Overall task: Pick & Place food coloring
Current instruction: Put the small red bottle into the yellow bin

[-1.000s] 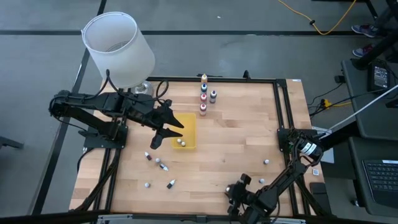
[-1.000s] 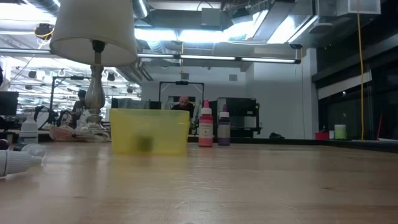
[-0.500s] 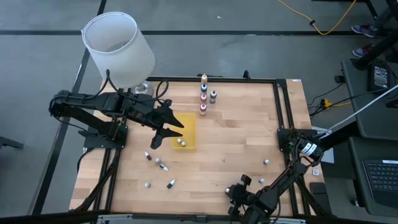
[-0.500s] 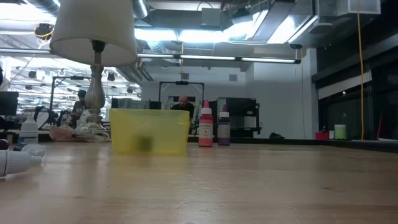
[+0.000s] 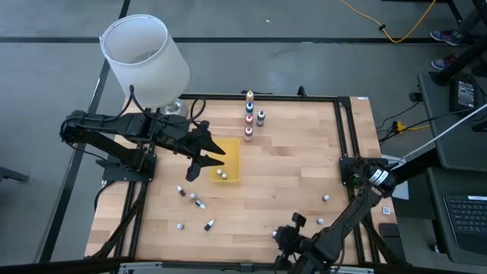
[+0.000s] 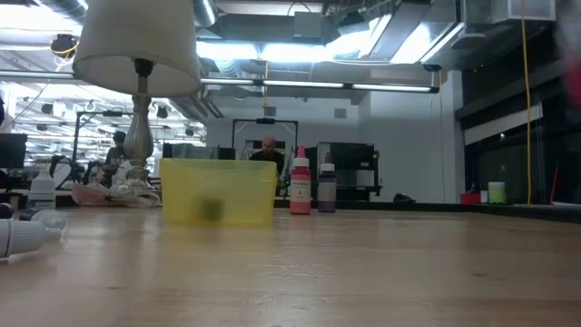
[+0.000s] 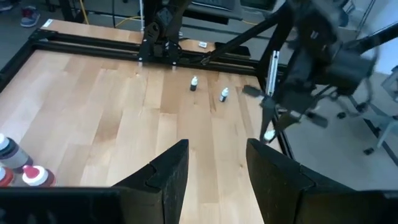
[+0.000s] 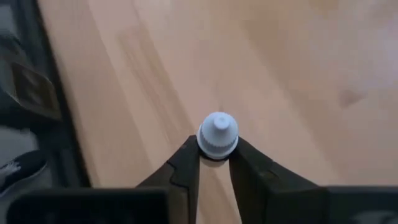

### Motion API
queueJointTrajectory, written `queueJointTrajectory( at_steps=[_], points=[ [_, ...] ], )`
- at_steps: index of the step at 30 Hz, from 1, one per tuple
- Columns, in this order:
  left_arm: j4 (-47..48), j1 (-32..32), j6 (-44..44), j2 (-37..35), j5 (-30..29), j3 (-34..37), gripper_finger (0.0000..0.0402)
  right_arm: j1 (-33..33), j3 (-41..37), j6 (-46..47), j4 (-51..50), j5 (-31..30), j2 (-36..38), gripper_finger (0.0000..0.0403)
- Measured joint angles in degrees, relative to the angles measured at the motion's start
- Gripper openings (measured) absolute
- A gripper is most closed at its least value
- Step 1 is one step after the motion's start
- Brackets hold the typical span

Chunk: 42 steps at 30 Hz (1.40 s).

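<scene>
A white-capped dropper bottle (image 8: pixel 217 135) is clamped in the right gripper (image 8: pixel 214 163) at the counter's (image 5: pixel 289 171) near edge. The left gripper (image 7: pixel 216 168) is held apart, empty, over the yellow tray (image 5: pixel 230 162).

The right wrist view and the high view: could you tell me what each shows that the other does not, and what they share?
Only the right wrist view shows the right gripper shut on a white-capped bottle. Only the high view shows the yellow tray, the upright bottles at the table's far edge, the lamp, and the left gripper over the tray's edge. Both show the wooden table.
</scene>
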<state>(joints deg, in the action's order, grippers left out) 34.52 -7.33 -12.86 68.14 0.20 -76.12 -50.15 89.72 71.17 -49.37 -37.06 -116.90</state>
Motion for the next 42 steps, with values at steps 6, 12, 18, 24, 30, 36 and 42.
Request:
queueJointTrajectory(
  at_steps=[6,12,18,24,30,36,42],
  points=[
    [0.42,-3.03,-0.43,0.0,1.63,-2.46,0.0157,4.71,14.62,-11.09,-9.85,2.38,2.17,0.0076],
    [0.37,-8.93,-0.42,-0.02,-0.18,-5.29,0.0157,11.46,27.8,-21.0,-14.45,6.04,2.25,0.0073],
    [-0.13,-14.17,2.04,-0.02,-6.68,-5.51,0.0173,17.71,37.48,-29.74,-14.1,8.54,2.32,0.0076],
    [-0.37,-15.87,2.98,0.0,-9.84,-5.53,0.0219,21.92,42.81,-35.09,-13.63,8.77,2.32,0.0076],
    [-0.44,-15.82,2.07,0.16,-13.87,-5.53,0.0262,25.8,43.55,-36.76,-9.22,12.91,2.28,0.0077],
    [-0.09,-15.82,2.1,0.47,-14.05,-5.57,0.0264,27.99,43.55,-40.11,-4.48,14.41,2.23,0.0077],
    [-0.07,-15.8,0.9,1.09,-14.07,-5.57,0.0263,29.31,43.55,-42.87,-1.17,14.69,1.98,0.0076]
  ],
)
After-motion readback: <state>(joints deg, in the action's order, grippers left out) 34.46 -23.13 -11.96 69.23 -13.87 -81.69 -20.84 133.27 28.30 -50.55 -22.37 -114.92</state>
